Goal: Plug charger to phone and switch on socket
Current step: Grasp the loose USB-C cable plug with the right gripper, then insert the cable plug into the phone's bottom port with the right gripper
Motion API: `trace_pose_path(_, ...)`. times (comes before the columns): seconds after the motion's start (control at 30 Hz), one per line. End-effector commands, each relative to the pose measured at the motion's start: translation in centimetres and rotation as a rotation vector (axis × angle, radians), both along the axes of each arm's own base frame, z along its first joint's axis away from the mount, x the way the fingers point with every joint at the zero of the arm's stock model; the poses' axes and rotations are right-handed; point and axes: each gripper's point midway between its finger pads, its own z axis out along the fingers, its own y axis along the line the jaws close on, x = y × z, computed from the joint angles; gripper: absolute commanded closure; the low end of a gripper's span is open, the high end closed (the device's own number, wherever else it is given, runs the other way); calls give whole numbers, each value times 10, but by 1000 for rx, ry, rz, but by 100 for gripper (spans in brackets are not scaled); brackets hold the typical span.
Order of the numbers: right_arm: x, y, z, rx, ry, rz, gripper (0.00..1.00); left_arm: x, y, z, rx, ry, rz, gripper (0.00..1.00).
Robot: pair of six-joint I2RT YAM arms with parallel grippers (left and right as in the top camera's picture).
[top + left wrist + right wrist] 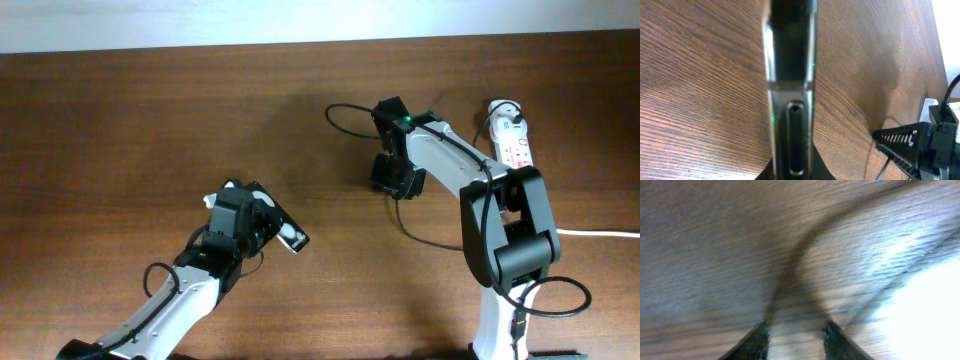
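- Wooden table (120, 130): brown, grain running across, under everything, with a pale wall strip along its far edge.
- Right arm (500, 230): black and white, rising from the near right edge and bent back toward the middle of the far half of the table.
- Left arm (170, 300): coming in from the near left corner, stretched toward the table's centre.
- Socket (514, 140): narrow white power strip with small red marks, lying lengthwise at the far right, just beyond the right arm's elbow.
- Thick white cord (600, 233): trailing off to the right edge, near the right arm's base.
- Charger cable (790, 277): thin and black. From overhead, curving from under the right wrist toward the arm's base. In the right wrist view, a blurred dark line leading down into the gap between the fingers.
- Right gripper (396, 183): pointed down at the table over the cable, well left of the socket. Fingers (757, 340) apart at the bottom of a heavily smeared picture; not clamped on the cable.
- Left gripper (258, 218): clenched on the phone (790, 50), fingers grasping its near end.
- Phone: black glossy slab held off the wood, near the table's middle, well apart from socket and cable, seen edge-on from the left wrist.
- Long narrow slot (796, 145): set in the phone's metallic edge, close to the gripping fingers.
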Motion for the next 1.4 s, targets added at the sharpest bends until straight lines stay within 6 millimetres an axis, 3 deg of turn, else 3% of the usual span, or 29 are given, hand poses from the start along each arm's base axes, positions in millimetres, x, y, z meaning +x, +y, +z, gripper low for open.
trace_pose_path(0.0,12,-37,-9,-213,-72,-20,32,7,-4,11,-9,-33,-17,99)
trace_pose_path(0.1,25,-65,0,-365,-173,-212,25,7,-4,11,-9,-34,-16,99)
trace_pose_path(0.23,35,-95,-1,-337,-217,-504,23,7,-4,11,-8,-33,-16,99)
trace_pose_path(0.37,48,-100,-16,-135,-173,-598,38,7,-3,11,-8,-34,-16,98)
trace_pose_path(0.43,51,-99,-18,-136,-184,-589,42,7,-3,11,-8,-34,-16,99)
trace_pose_path(0.53,53,-99,-23,-140,-185,-545,58,7,-3,11,-8,-34,-16,98)
trace_pose_path(0.57,53,-99,-26,-142,-179,-544,68,7,-3,11,-8,-34,-16,99)
trace_pose_path(0.63,54,-89,-27,-116,-176,-461,91,7,-3,11,-8,-34,-16,99)
trace_pose_path(0.67,58,-75,-27,-80,-182,-349,95,7,-3,11,-8,-34,-16,99)
trace_pose_path(0.77,55,-25,-27,6,-178,49,96,7,-3,11,-8,-34,-16,99)
trace_pose_path(0.87,41,15,-26,119,-148,233,96,7,-4,11,-8,-34,-16,99)
trace_pose_path(1.0,31,14,-20,126,-118,282,96,7,-4,11,-9,-34,-16,100)
trace_pose_path(1.1,26,19,28,163,-170,356,96,6,-7,13,-24,-36,-30,100)
trace_pose_path(1.17,7,19,95,194,-237,393,96,8,-23,24,-88,-73,-101,100)
trace_pose_path(1.27,-47,30,190,340,-350,511,96,9,-56,59,-229,-194,-268,100)
trace_pose_path(1.37,-104,34,250,457,-449,565,96,1,-89,118,-400,-393,-490,100)
